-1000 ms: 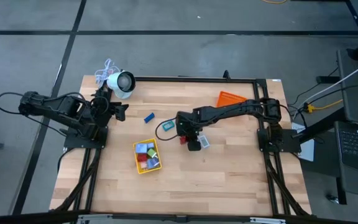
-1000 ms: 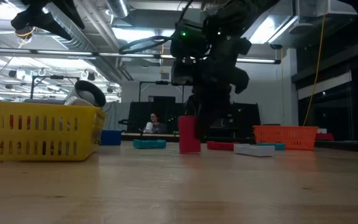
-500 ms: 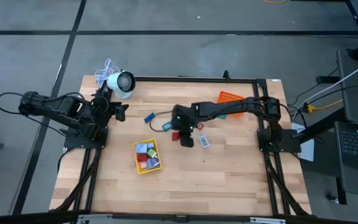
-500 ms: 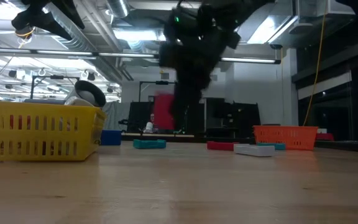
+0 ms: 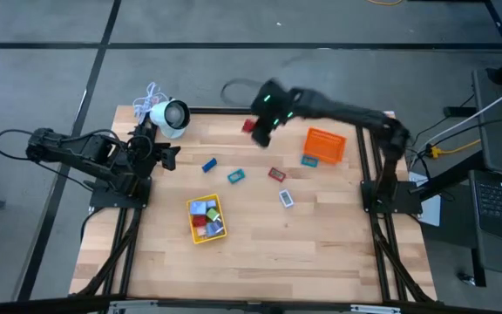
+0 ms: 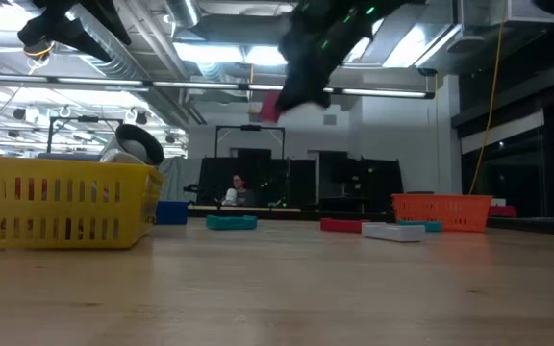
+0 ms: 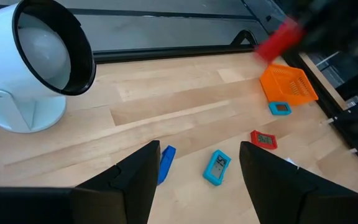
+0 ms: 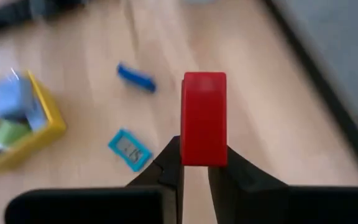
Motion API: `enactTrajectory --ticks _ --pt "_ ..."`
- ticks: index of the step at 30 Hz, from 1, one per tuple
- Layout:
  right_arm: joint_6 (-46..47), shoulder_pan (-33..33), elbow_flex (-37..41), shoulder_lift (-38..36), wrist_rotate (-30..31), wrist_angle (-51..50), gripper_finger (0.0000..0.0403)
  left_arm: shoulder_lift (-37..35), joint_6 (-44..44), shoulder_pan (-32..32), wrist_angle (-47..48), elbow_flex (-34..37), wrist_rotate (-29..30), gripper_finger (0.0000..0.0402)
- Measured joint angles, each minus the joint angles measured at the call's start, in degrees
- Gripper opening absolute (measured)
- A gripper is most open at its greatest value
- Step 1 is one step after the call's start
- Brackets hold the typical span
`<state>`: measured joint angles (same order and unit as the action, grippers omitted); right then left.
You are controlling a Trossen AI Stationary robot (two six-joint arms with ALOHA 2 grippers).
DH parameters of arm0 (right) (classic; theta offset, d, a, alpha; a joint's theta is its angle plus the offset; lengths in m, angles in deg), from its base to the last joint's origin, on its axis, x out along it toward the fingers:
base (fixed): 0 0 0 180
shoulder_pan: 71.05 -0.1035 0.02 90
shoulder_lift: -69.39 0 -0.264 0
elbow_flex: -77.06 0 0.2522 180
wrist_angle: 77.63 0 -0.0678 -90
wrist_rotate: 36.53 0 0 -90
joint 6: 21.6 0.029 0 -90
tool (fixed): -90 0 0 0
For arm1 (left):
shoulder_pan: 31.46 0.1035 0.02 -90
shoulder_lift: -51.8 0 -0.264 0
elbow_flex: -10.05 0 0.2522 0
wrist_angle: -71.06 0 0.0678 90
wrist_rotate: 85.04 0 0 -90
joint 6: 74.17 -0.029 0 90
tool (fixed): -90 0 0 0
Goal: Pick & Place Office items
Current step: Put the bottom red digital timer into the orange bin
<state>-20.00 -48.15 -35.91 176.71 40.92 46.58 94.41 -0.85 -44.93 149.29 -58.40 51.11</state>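
the right gripper [image 8: 194, 163] has its fingers clamped on the lower end of a red block [image 8: 204, 118], held upright and high above the desk [image 5: 260, 262], likely so it clears the other items on its way to a tray; the right wrist view shows this grip, which the high view blurs; the yellow tray [image 5: 206, 219] already holds several pieces, and others lie loose near the orange tray [image 5: 325, 145]; the left gripper [image 7: 194, 180] waits by the white round device [image 5: 171, 117], fingers apart and empty.
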Motion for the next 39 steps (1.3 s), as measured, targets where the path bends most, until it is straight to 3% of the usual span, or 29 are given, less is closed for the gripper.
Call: enactTrajectory --ticks 3,10,13,18,23,26,32,39 --pt "1.03 3.94 -0.23 -5.35 -0.06 -2.03 0.0047 0.0 -0.09 0.01 0.0 0.0 0.0 0.0216" --pt "0.58 12.52 0.15 -16.76 10.05 -20.21 0.0047 0.0 -2.21 0.01 -0.48 0.0 0.02 0.0216" --pt "1.31 14.59 4.39 -20.26 12.32 -23.74 0.0047 0.0 -2.58 0.01 -0.66 0.02 0.02 0.0216" --pt "6.27 15.3 21.22 -28.13 11.69 -21.5 0.0047 0.0 -4.22 0.01 -3.06 0.02 0.16 0.0216" --pt "12.5 16.41 41.91 -35.41 8.46 -11.07 0.0047 0.0 -6.56 0.01 -6.14 0.01 0.5 0.0216" --pt "14.92 17.26 49.67 -37.57 6.86 -4.3 0.0047 0.01 -7.01 0.01 -7.31 0.02 0.34 0.0216" --pt "17.08 20.99 56.59 -37.31 6.38 6.92 0.0047 0.01 -5.18 0.01 -7.64 0.02 0.27 0.0216" --pt "14.57 25.68 57.43 -36.77 1.5 7.8 0.0047 0.0 -3.58 0.01 -7.72 0.02 0.07 0.0216"
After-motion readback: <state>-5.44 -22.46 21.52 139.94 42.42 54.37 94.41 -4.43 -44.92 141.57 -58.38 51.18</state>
